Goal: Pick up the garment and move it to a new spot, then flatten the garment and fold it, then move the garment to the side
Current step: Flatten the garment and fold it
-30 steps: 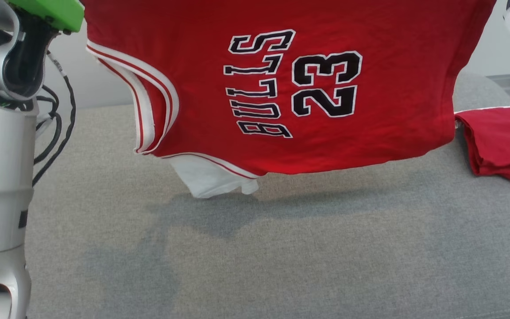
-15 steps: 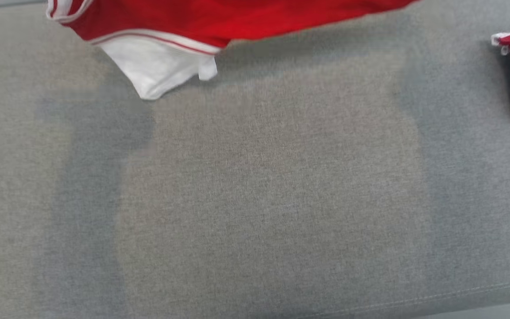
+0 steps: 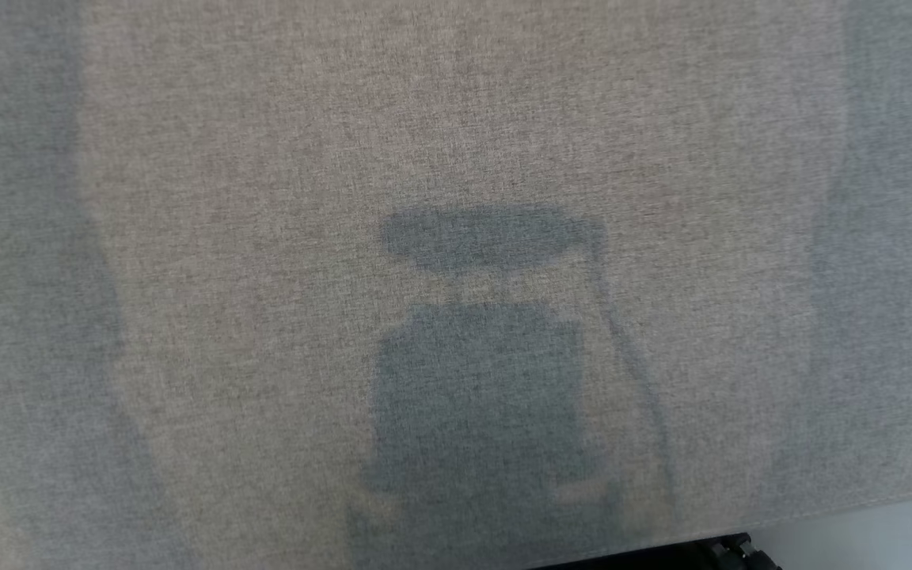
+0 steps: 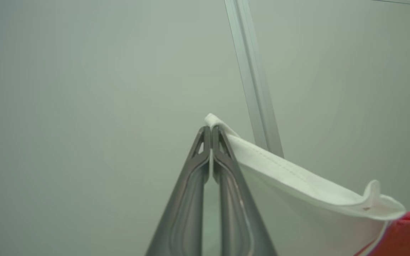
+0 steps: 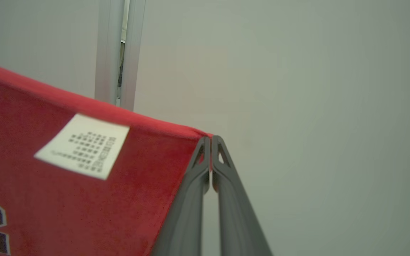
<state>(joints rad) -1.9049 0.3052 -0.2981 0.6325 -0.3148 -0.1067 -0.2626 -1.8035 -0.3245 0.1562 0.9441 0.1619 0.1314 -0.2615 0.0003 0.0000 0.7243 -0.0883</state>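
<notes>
The garment is a red jersey with white sleeves and dark lettering. In the left wrist view my left gripper (image 4: 211, 128) is shut on the hem of a white sleeve (image 4: 297, 181), which trails off to the lower right into red cloth. Over in the right wrist view my right gripper (image 5: 210, 139) is shut on a corner of the red garment (image 5: 84, 199), whose white care label (image 5: 83, 146) faces the camera. The cloth hangs stretched away from each gripper against a pale wall.
The head view looks down on a grey fabric surface (image 3: 266, 158) bearing the robot's own shadow (image 3: 480, 372). A strip of pale floor and a dark piece of the base (image 3: 729, 548) show at the lower right. A metal post (image 4: 253, 78) stands on the wall behind.
The head camera has tilted steeply down: the hanging jersey and the folded red garment at the right have slid out past the top of the picture, leaving grey surface and shadow.
</notes>
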